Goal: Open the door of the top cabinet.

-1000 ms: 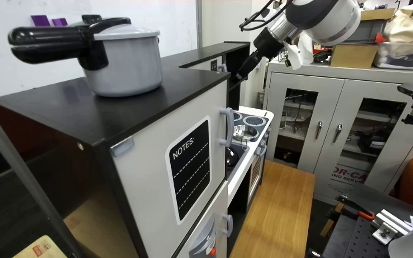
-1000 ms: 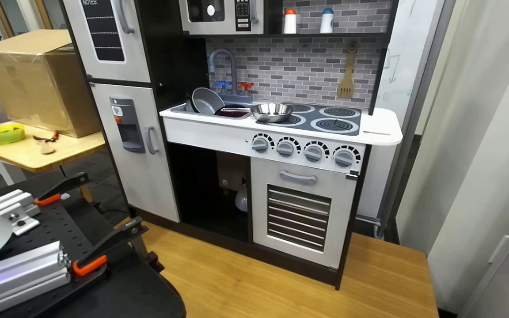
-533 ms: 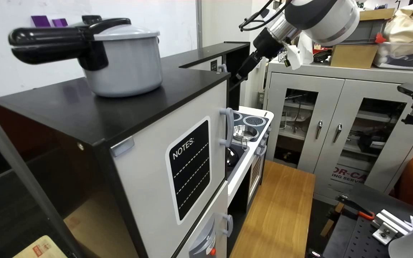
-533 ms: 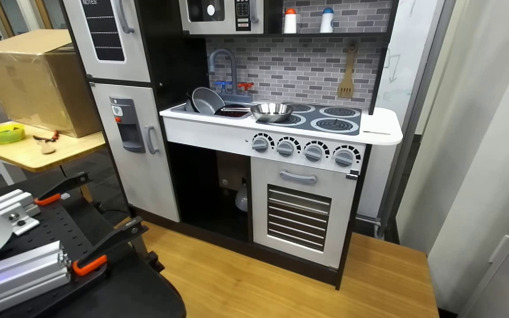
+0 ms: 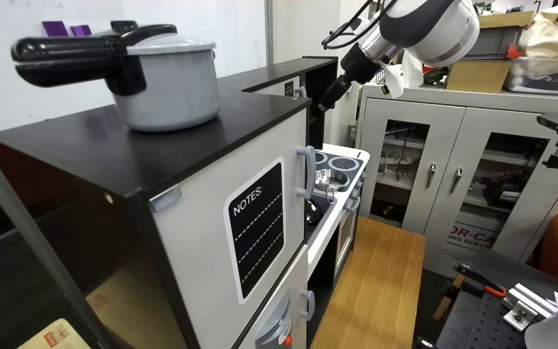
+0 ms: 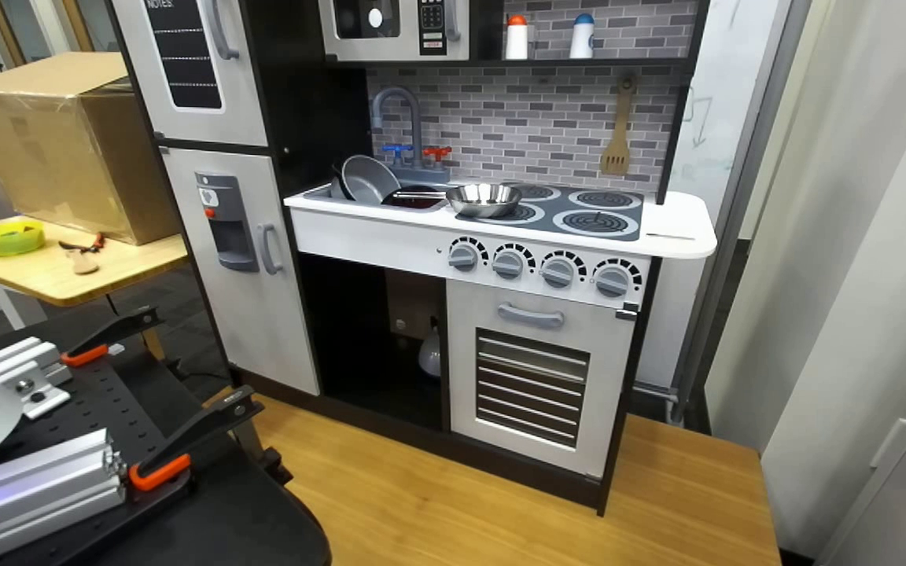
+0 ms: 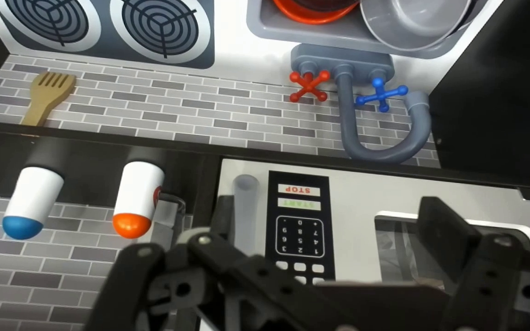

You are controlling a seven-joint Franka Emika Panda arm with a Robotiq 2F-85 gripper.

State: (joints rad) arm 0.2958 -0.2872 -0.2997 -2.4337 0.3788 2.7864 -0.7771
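Dipped slightly since the earlier frame, the arm (image 5: pixel 424 29) sits a touch lower in an exterior view, and we follow it to the gripper (image 7: pixel 327 216), its jaws spread wide and holding nothing. In the wrist view the grey handle (image 7: pixel 246 207) shows between them, just beside one; whether they touch, we cannot tell. Beyond is the door (image 7: pixel 354 220), the white microwave front, closed on the top cabinet (image 5: pixel 308 65). Farther out, a grey pot (image 5: pixel 170 87) rests atop the refrigerator unit (image 5: pixel 192 232). By our reading the approach is nearly done, the door not yet opened; the grip, the pull and the swing remain.
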